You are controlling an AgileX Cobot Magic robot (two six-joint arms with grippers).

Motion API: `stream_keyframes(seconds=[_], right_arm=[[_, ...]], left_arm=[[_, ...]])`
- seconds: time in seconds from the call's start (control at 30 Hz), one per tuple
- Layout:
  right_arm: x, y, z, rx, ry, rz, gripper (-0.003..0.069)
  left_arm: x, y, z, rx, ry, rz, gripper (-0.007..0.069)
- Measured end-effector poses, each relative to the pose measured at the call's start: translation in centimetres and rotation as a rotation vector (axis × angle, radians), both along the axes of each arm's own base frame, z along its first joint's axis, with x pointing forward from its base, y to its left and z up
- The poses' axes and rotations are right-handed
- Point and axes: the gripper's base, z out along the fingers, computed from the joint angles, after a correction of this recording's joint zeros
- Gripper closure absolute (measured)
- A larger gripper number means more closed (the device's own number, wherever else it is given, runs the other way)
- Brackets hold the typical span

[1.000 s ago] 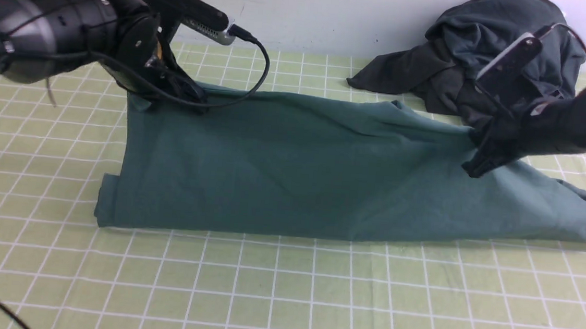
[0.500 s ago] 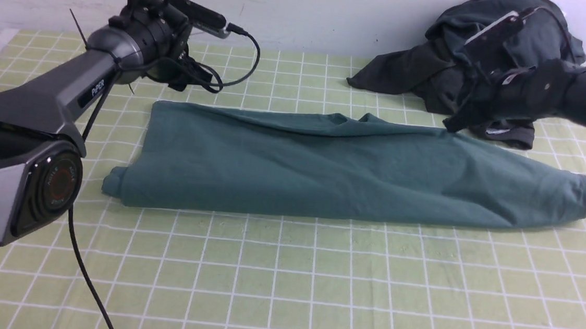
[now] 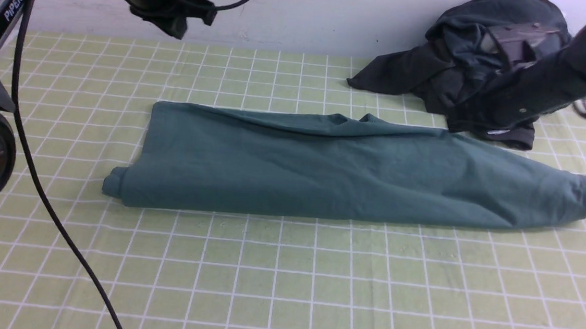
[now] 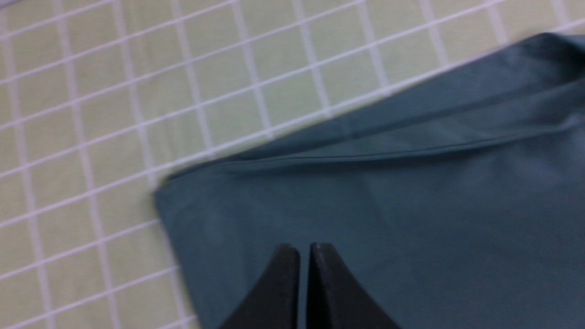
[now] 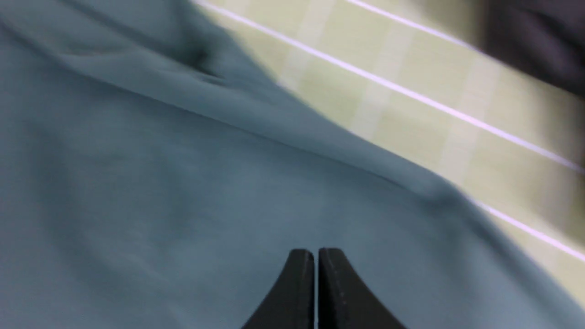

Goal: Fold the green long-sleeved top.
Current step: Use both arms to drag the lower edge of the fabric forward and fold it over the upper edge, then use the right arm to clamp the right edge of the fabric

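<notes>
The green long-sleeved top (image 3: 345, 168) lies flat on the checked cloth as a long band, folded lengthwise, with the neck opening at its far edge and a cuff at the right end. My left gripper (image 3: 175, 27) hangs high above the table's far left, shut and empty. In the left wrist view it (image 4: 305, 249) is above the top's left corner (image 4: 411, 205). My right gripper (image 3: 461, 124) is above the top's far right edge, in front of the dark clothes. In the right wrist view it (image 5: 316, 253) is shut and empty over the green fabric (image 5: 160, 183).
A heap of dark charcoal-grey garments (image 3: 468, 58) lies at the back right, close to the top's far edge. The yellow-green checked tablecloth (image 3: 283, 289) covers the table. A black cable (image 3: 58, 229) trails across the front left. A white wall (image 3: 310, 9) stands behind.
Both grippers have let go of the top's far edge, which dropped flat. The left arm has risen up and back. The right arm has shifted a little in front of the dark heap.
</notes>
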Motion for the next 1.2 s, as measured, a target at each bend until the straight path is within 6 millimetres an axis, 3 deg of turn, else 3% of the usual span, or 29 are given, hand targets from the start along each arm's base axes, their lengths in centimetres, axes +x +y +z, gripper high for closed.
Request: stream_keyframes(seconds=[0.1, 0.17, 0.2, 0.3, 0.4, 0.5, 0.53, 0.57, 0.6, 0.63, 0.7, 0.8, 0.9, 0.97, 1.0, 1.1, 1.13, 1.2], right_arm=[[0.4, 4.9, -3.0, -0.023, -0.085, 0.150, 0.0671], [0.7, 6.7, -4.7, -0.066, -0.150, 0.180, 0.0670], [0.7, 7.0, -4.9, -0.063, -0.144, 0.184, 0.0670], [2.8, 8.9, -7.6, -0.137, -0.332, 0.092, 0.0671], [5.1, 8.2, -8.2, -0.058, -0.395, -0.100, 0.0671], [6.8, 5.8, -7.2, 0.032, -0.411, -0.244, 0.0664], [6.8, 5.8, -7.1, 0.036, -0.410, -0.245, 0.0664], [7.3, 4.0, -5.8, 0.062, -0.413, -0.271, 0.0650], [7.3, 3.8, -5.6, 0.065, -0.412, -0.271, 0.0648], [7.3, 2.3, -4.1, 0.085, -0.399, -0.251, 0.0627], [6.7, 0.5, -1.6, 0.106, -0.362, -0.195, 0.0587], [4.2, -3.4, 3.5, 0.127, -0.213, -0.136, 0.0470], [2.0, -6.7, 5.6, 0.069, -0.039, -0.191, 0.0361], [1.0, -9.2, 5.6, 0.023, 0.067, -0.276, 0.0294], [0.1, -11.9, 4.7, -0.035, 0.192, -0.390, 0.0220], [-1.5, -16.3, 1.9, -0.151, 0.375, -0.550, 0.0097], [-1.5, -16.4, 1.9, -0.157, 0.375, -0.550, 0.0090], [-2.5, -18.6, -0.6, -0.165, 0.448, -0.626, 0.0025]], left_arm=[[-1.8, -1.3, 0.7, -0.019, 0.031, -0.049, 0.0627], [-3.3, -1.6, 1.4, -0.002, 0.042, -0.065, 0.0628], [-3.7, -1.6, 1.6, 0.001, 0.045, -0.068, 0.0628], [-8.1, -1.6, 3.3, 0.028, 0.065, -0.109, 0.0628], [-11.7, -0.8, 3.9, 0.048, 0.089, -0.132, 0.0628], [-15.5, 0.5, 3.5, 0.089, 0.131, -0.122, 0.0628], [-15.8, 0.7, 3.5, 0.097, 0.133, -0.118, 0.0628], [-18.1, 1.6, 3.2, 0.130, 0.151, -0.091, 0.0628], [-18.1, 1.7, 3.2, 0.134, 0.151, -0.086, 0.0628], [-20.2, 2.6, 3.3, 0.151, 0.135, -0.045, 0.0628], [-22.8, 3.7, 2.8, 0.170, 0.104, 0.018, 0.0628], [-27.2, 5.3, 2.3, 0.135, -0.035, 0.134, 0.0628], [-30.5, 6.2, -0.4, 0.060, -0.111, 0.233, 0.0628], [-32.0, 6.5, -2.0, 0.018, -0.131, 0.275, 0.0628], [-33.2, 6.8, -3.8, -0.011, -0.134, 0.303, 0.0628], [-35.0, 7.2, -7.7, -0.006, -0.086, 0.323, 0.0628], [-35.1, 7.2, -7.9, -0.003, -0.081, 0.323, 0.0628], [-35.6, 7.4, -9.9, 0.025, -0.037, 0.322, 0.0628]])
